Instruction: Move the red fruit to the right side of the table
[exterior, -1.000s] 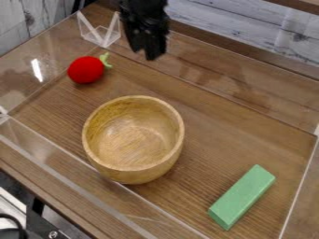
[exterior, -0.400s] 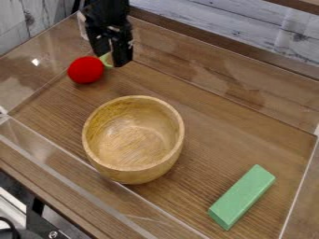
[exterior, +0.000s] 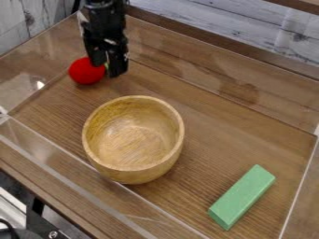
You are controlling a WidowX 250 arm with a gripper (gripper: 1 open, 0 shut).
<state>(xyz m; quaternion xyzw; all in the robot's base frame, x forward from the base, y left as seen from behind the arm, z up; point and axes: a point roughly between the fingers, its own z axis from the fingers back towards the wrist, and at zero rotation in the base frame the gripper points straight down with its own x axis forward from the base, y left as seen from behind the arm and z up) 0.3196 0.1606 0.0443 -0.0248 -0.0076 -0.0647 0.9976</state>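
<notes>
The red fruit (exterior: 82, 71) lies on the brown wood-grain table (exterior: 225, 121) at its far left, partly covered by my fingers. My gripper (exterior: 106, 65) hangs straight down over the fruit's right side, its black fingers (exterior: 117, 62) spread open. I cannot tell whether they touch the fruit. The fruit's green stem is hidden behind the gripper.
A round light wooden bowl (exterior: 133, 138) stands in the middle of the table. A green rectangular block (exterior: 243, 197) lies near the front right corner. Low clear acrylic walls (exterior: 50, 42) edge the tabletop.
The gripper has travelled left from the back middle of the table and dropped down onto the red fruit. The fruit, bowl and block have stayed put.
</notes>
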